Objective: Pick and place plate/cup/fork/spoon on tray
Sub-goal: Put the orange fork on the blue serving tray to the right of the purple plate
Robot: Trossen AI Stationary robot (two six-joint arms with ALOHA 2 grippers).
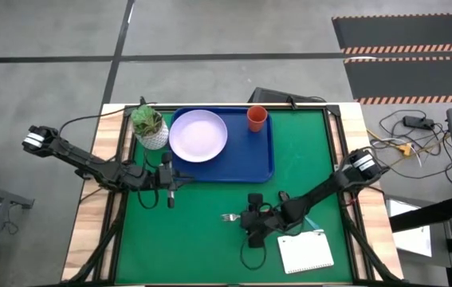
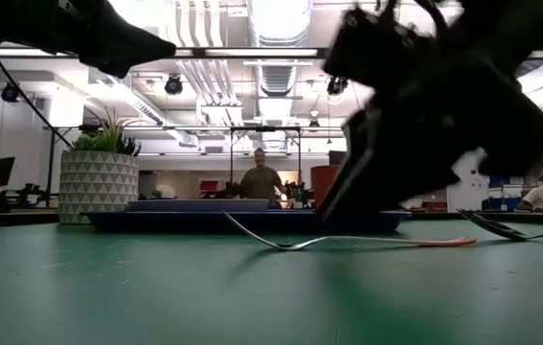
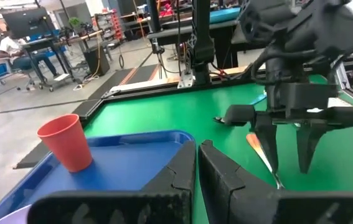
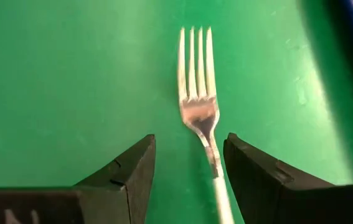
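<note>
Two dark fingers [image 4: 129, 171] of the right gripper [image 4: 188, 171] stand spread with the fork [image 4: 199, 106] lying between them, its neck in the gap and its tines pointing out ahead; nothing is pinched yet. In the high view that gripper [image 1: 251, 225] hangs low over the green mat, near of the tray [image 1: 265, 163], with the fork's tines [image 1: 228, 216] showing just to its left. The low view shows the fork [image 2: 348, 241] flat on the mat, orange handle toward the right, and the gripper's dark bulk close above it.

Judging by this, the fork pick is the step in hand. The plate [image 1: 198, 135] and the cup [image 1: 257, 118] already sit on the tray, while the spoon [image 1: 312, 224] lies on the mat beside the right arm, near a white notepad [image 1: 305, 253]. The next move calls for a final drop to the mat and a squeeze on the thin neck, centred so it does not skid sideways, then a lift and a carry far-left to the tray.

Waiting at the tray's near-left corner, the left gripper [image 3: 196, 168] has its fingers pressed almost together and holds nothing. A potted plant [image 1: 149, 125] stands just left of the tray.
</note>
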